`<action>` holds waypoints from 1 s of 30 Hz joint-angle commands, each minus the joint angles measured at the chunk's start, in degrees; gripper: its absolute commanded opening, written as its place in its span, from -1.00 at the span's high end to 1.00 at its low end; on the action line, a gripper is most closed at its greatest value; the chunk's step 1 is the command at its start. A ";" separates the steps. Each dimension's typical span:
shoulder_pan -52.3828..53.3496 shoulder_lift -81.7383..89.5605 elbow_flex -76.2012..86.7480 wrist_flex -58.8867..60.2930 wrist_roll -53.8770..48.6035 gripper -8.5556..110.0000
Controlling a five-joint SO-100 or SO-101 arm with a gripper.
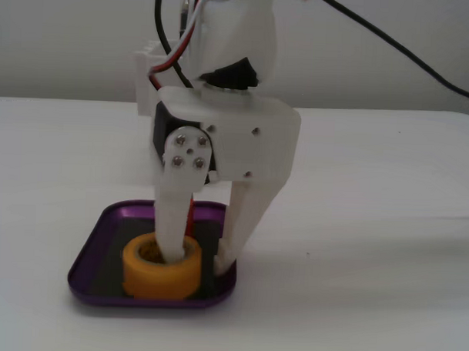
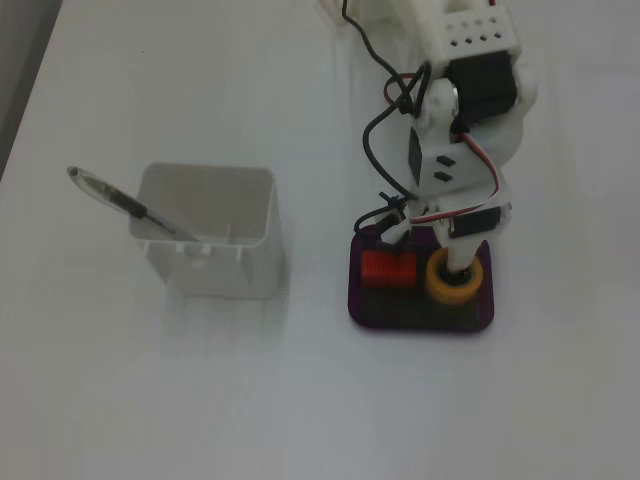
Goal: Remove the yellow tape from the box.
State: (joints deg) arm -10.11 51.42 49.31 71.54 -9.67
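The yellow tape (image 1: 150, 274) is a thick yellow-orange roll that lies flat in the near part of the purple box (image 1: 85, 272). My white gripper (image 1: 196, 259) points straight down into the box. One finger stands inside the roll's hollow centre. The other finger stands outside the roll on its right in this fixed view, a small gap away, so the jaws are open astride the roll's wall. In the fixed view from above, the tape (image 2: 440, 285) sits in the right half of the box (image 2: 420, 324), under the gripper (image 2: 462, 264).
A small red block (image 2: 388, 268) lies in the left half of the box, beside the tape. A tall white container (image 2: 212, 240) stands on the white table to the left, with a pen (image 2: 112, 196) leaning out of it.
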 commanded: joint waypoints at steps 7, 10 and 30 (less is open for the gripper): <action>-0.70 2.02 -10.02 4.92 -0.35 0.87; -0.62 2.99 -18.02 11.69 -0.35 0.87; -0.53 31.29 0.09 25.22 3.34 0.87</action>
State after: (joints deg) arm -10.63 73.65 43.07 97.38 -6.77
